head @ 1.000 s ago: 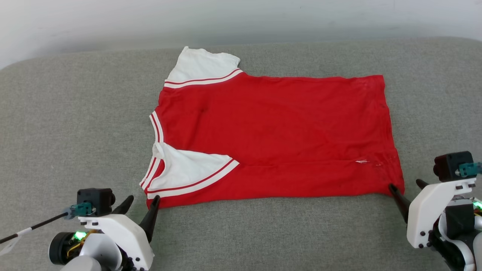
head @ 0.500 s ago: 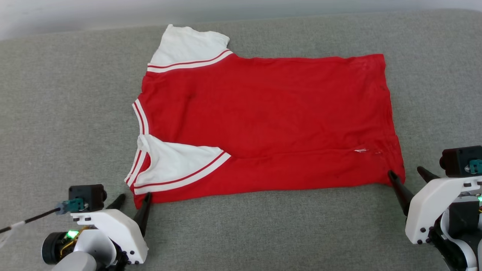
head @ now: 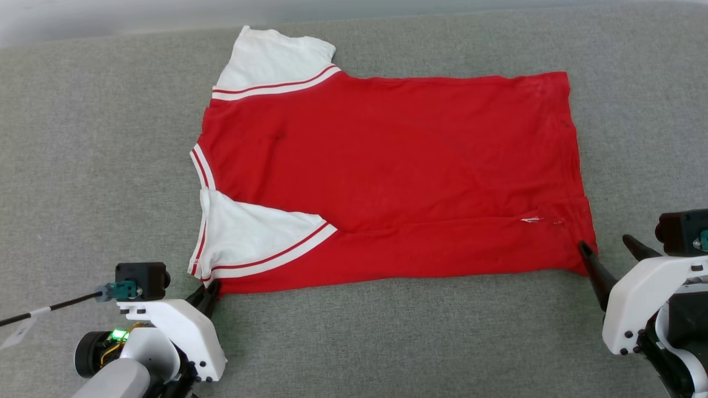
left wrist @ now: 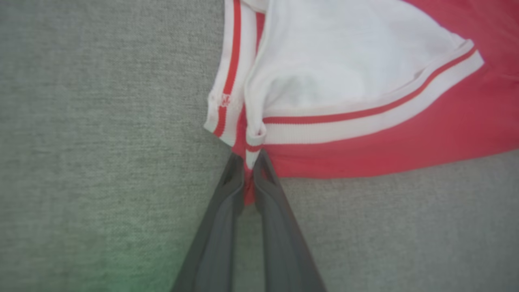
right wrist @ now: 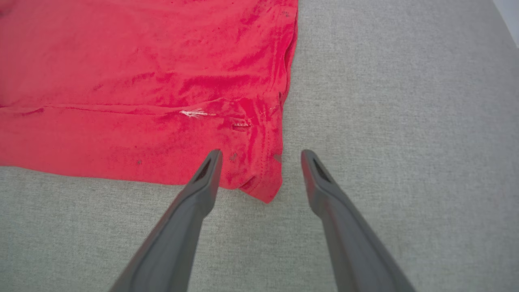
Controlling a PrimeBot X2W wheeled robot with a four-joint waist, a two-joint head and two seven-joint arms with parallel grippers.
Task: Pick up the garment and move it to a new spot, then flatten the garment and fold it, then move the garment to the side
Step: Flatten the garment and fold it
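L gripper (left wrist: 248, 170) clenched on the garment (head: 387, 177) at its near collar-end corner. Garment lies flat, sideways on grey cushion (head: 99, 166). R gripper (right wrist: 261, 156) released, jaws astride garment's near hem corner. R should pinch before any lift, then raise both evenly, fabric taut. Bare cushion all round garment; least room beyond its far edge.

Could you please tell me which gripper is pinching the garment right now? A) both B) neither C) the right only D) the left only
D: the left gripper is shut on the garment at its sleeve-side corner, while the right gripper stands open around the hem corner.
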